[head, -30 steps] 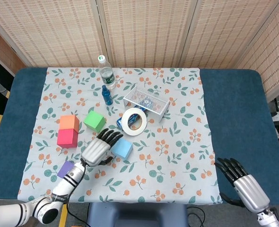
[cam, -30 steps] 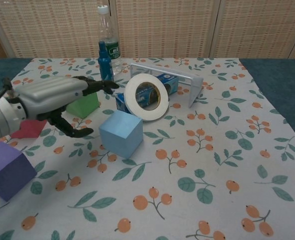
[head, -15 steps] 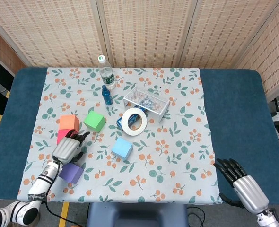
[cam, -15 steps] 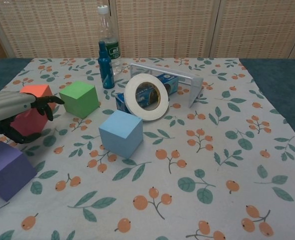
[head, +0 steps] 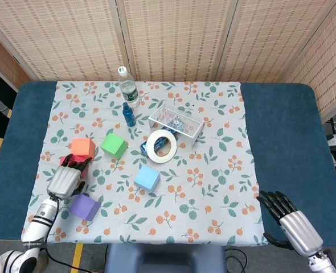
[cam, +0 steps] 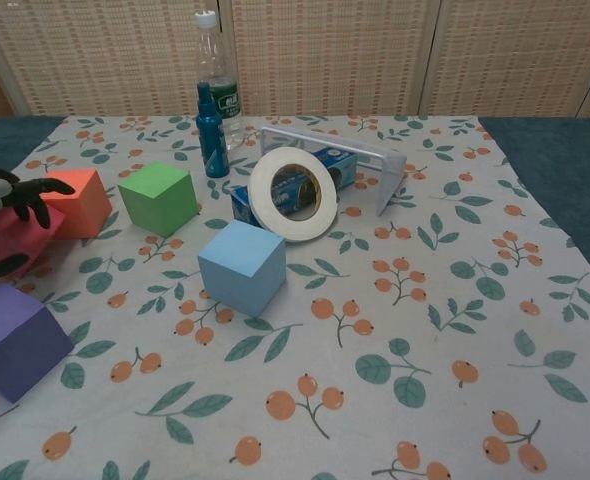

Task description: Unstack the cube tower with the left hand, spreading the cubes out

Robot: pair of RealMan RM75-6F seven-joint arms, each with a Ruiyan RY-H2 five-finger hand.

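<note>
My left hand (head: 65, 180) is at the table's left side, with its fingers (cam: 23, 190) curled over the top of the pink cube (cam: 13, 243) and its thumb on the near face, gripping it. The head view shows only a sliver of that pink cube (head: 64, 161) past the fingers. The orange cube (head: 84, 148) stands just beyond it, and the green cube (head: 114, 145) is further right. The blue cube (head: 147, 178) sits mid-table. The purple cube (head: 85, 207) lies near the front edge. My right hand (head: 290, 220) hangs off the front right corner, fingers apart and holding nothing.
A roll of white tape (head: 161, 145) leans against a small blue box. Behind it are a white wire basket (head: 177, 121), a small blue bottle (head: 128, 114) and a clear water bottle (head: 126, 87). The floral cloth (head: 213, 170) covers the table's middle.
My left hand left the blue cube, swung left past the purple cube and closed around the pink cube, which has shifted left away from the orange one. The right hand stayed put.
</note>
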